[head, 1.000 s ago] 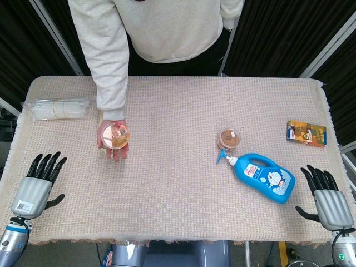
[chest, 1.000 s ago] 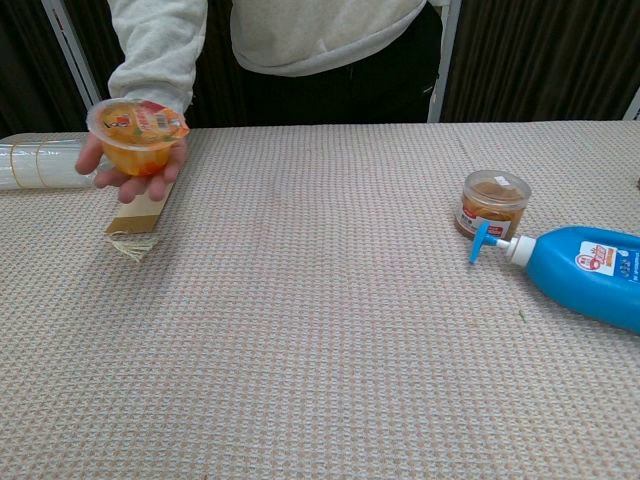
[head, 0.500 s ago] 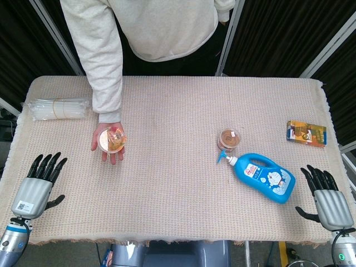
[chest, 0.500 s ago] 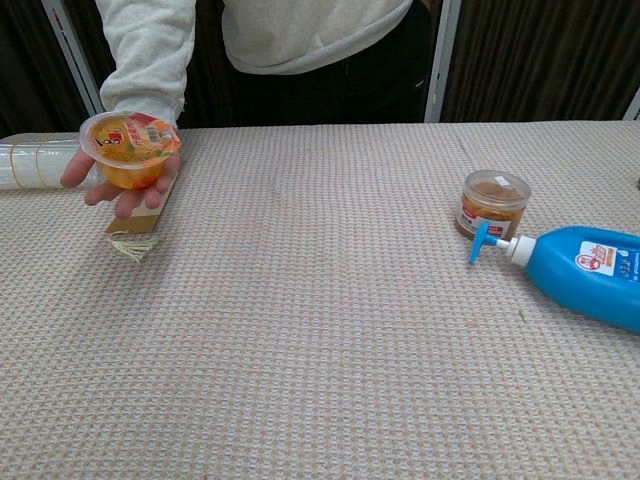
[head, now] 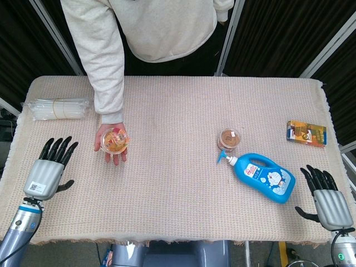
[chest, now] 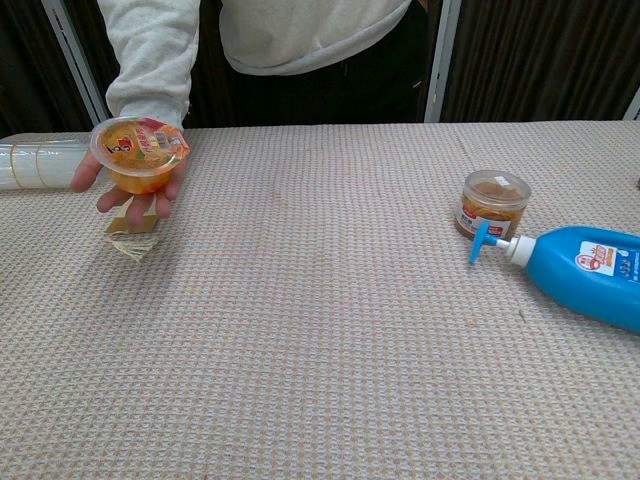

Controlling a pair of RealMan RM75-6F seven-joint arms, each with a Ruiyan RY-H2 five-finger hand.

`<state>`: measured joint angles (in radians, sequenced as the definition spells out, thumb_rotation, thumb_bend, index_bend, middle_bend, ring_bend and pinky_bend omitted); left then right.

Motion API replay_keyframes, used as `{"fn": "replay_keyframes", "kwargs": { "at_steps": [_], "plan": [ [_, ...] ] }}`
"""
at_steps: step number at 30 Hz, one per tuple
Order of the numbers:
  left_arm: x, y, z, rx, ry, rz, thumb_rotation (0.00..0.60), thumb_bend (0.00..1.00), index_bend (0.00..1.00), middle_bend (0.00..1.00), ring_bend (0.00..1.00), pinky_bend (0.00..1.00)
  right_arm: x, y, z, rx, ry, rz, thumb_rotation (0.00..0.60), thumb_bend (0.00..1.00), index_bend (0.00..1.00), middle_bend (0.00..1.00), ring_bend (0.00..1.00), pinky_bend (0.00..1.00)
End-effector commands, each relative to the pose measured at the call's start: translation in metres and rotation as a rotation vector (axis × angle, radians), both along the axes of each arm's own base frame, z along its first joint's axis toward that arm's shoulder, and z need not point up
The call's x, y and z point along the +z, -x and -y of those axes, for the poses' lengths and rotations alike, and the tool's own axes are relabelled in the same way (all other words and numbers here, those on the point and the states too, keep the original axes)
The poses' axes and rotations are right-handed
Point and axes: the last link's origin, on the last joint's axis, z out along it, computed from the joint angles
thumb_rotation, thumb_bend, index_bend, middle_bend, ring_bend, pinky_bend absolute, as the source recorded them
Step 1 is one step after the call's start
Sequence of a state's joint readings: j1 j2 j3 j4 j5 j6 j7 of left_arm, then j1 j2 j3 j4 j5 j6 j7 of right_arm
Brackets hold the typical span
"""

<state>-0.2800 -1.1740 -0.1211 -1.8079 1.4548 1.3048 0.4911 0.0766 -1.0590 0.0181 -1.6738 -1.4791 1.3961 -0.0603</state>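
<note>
A person's hand (head: pixel 110 146) holds an orange fruit cup (head: pixel 115 140) (chest: pixel 140 155) above the table's left part. My left hand (head: pixel 49 168) lies open at the front left, fingers spread, holding nothing, a little left of that cup. At the front right corner, my right hand (head: pixel 324 197) is open too, just right of the blue pump bottle (head: pixel 260 176) (chest: pixel 582 271) lying on its side. A small brown-filled jar (head: pixel 228 138) (chest: pixel 493 204) stands by the bottle's pump. Neither hand shows in the chest view.
A clear pack of straws (head: pixel 58 108) (chest: pixel 38 164) lies at the far left. A small colourful box (head: pixel 306 133) sits at the far right. A brown card with a frayed end (chest: pixel 130 235) lies under the person's hand. The person (head: pixel 161 28) stands at the far edge of the woven table cover (head: pixel 178 189).
My left hand has moved up and right, toward the cup. The person's hand with the fruit cup has shifted slightly. My right hand is unmoved.
</note>
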Motion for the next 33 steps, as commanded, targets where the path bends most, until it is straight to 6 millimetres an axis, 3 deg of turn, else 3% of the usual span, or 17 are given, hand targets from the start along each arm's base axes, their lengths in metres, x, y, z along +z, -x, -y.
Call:
{"fn": "replay_keyframes", "kwargs": {
  "at_steps": [1, 6, 13, 25, 33],
  "plan": [
    [-0.001, -0.029, -0.027, 0.013, 0.032, 0.004, 0.600, 0.11, 0.08, 0.00, 0.00, 0.00, 0.000, 0.000, 0.000, 0.002, -0.001, 0.000, 0.600, 0.10, 0.05, 0.00, 0.00, 0.00],
    [-0.009, -0.057, -0.060, 0.072, 0.066, -0.021, 0.600, 0.14, 0.09, 0.00, 0.00, 0.00, -0.001, 0.000, 0.000, 0.007, -0.005, -0.004, 0.600, 0.10, 0.05, 0.00, 0.00, 0.00],
    [-0.029, -0.084, -0.085, 0.137, 0.093, -0.061, 0.600, 0.21, 0.09, 0.00, 0.00, 0.00, 0.000, 0.000, 0.000, 0.005, -0.007, -0.001, 0.600, 0.10, 0.05, 0.00, 0.00, 0.00],
    [-0.060, -0.114, -0.105, 0.161, 0.097, -0.140, 0.600, 0.22, 0.13, 0.00, 0.00, 0.02, 0.000, 0.001, 0.000, 0.007, -0.011, 0.001, 0.600, 0.10, 0.05, 0.00, 0.00, 0.00],
    [-0.072, -0.119, -0.110, 0.188, 0.090, -0.168, 0.600, 0.23, 0.17, 0.00, 0.00, 0.05, 0.000, 0.001, 0.000, 0.006, -0.012, 0.003, 0.600, 0.10, 0.06, 0.00, 0.00, 0.00]
  ]
}}
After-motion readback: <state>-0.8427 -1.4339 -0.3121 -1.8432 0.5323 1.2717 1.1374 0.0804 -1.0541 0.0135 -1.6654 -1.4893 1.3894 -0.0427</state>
